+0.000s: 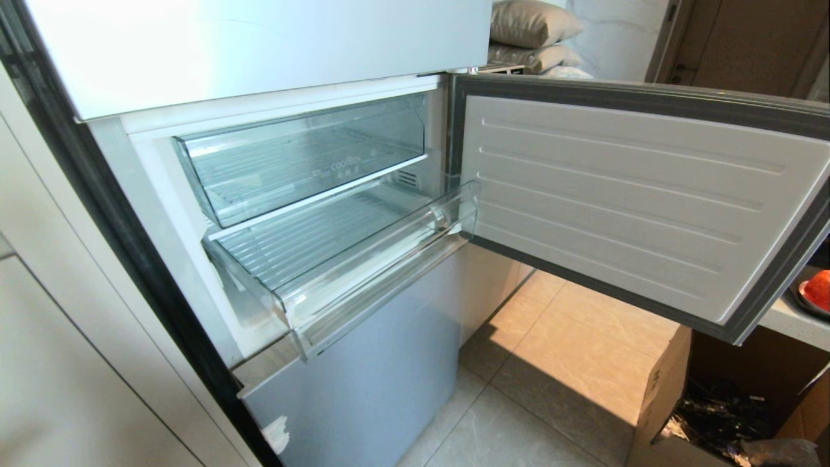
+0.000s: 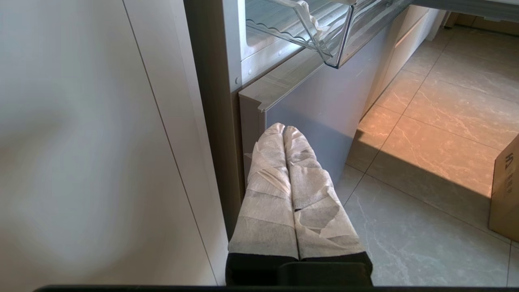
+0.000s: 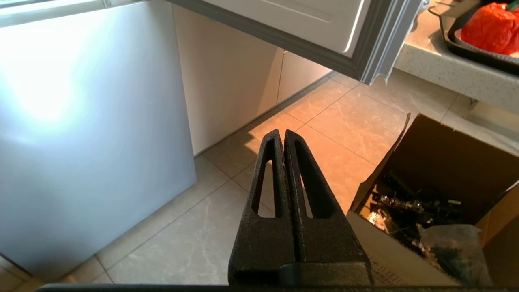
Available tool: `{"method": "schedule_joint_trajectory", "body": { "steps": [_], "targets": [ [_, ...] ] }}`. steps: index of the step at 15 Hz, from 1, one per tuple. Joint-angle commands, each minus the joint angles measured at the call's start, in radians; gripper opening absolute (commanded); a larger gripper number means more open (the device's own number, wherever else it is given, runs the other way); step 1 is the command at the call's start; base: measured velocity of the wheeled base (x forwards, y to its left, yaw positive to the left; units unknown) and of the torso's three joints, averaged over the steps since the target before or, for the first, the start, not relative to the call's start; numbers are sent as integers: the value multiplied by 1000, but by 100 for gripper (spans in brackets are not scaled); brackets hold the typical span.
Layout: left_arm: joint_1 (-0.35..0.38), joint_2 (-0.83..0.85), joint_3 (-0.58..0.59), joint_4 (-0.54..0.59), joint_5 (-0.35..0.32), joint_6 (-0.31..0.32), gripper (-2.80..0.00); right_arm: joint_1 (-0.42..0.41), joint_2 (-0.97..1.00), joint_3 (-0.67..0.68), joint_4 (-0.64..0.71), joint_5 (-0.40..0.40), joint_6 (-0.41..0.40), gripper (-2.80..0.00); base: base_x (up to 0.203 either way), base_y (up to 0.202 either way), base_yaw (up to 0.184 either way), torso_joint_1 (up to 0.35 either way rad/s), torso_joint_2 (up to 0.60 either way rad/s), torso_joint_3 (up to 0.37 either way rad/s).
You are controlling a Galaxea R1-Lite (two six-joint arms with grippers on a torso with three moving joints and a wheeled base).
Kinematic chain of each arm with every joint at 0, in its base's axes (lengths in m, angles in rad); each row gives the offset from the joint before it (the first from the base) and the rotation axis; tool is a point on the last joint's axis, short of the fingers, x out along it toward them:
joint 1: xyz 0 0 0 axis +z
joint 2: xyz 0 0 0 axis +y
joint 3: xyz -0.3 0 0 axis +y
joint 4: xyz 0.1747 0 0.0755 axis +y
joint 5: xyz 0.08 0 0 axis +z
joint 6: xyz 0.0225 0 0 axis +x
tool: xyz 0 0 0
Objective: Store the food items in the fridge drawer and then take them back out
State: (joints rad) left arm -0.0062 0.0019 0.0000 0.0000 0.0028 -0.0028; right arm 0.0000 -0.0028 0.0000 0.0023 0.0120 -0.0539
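Fridge (image 1: 259, 45): standing at the left of the head view, its middle compartment lying open and its grey lower front (image 1: 363, 383) sitting closed beneath.
Fridge door (image 1: 635, 201): swinging wide to the right, its ribbed white inner face showing, grey seal running round the edge.
Floor (image 1: 551, 389): tiled in grey, sunlight falling across it below the door.
Cardboard box (image 1: 668, 389): sitting on the floor under the door's outer corner, flaps open, dark clutter lying inside.
Upper drawer (image 1: 298, 155): clear, flat-fronted, sitting pushed in at the top of the compartment.
Fridge drawer (image 1: 337, 253): sitting pulled out below the upper drawer, ribbed floor showing bare, stepped double-walled lip (image 1: 389, 259) facing outward.
Worktop (image 1: 794, 321): reaching in at the right edge, past the door.
Dark tray (image 3: 466, 40): resting on the worktop near its edge.
Food item (image 3: 490, 26): red-orange, lying in the dark tray on the worktop, well apart from the fridge drawer; only partly showing in the head and right wrist views.
Left end effector (image 2: 284, 129): hanging low beside the grey lower front, cloth-wrapped fingers (image 2: 267, 194) pressing together, clenched and holding nothing.
Right end effector (image 3: 282, 134): hanging above the floor between the fridge and the box, black fingers (image 3: 308, 190) pressing together, clenched and holding nothing.
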Motion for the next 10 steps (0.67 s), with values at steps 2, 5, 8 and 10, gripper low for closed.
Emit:
{"method": "schedule_joint_trajectory", "body": {
  "steps": [2, 5, 8, 10],
  "targets": [
    [0, 1, 0, 0, 0, 0, -280, 0, 3, 0, -1, -4, 27, -280, 0, 0, 0, 0, 0, 0],
    [0, 1, 0, 0, 0, 0, -280, 0, 3, 0, -2, -10, 43, -280, 0, 0, 0, 0, 0, 0],
    [0, 2, 0, 3, 1, 18, -280, 0, 3, 0, -2, -10, 43, -280, 0, 0, 0, 0, 0, 0],
    [0, 1, -4, -1, -7, 109, -280, 0, 3, 0, -2, -10, 42, -280, 0, 0, 0, 0, 0, 0]
  ]
}}
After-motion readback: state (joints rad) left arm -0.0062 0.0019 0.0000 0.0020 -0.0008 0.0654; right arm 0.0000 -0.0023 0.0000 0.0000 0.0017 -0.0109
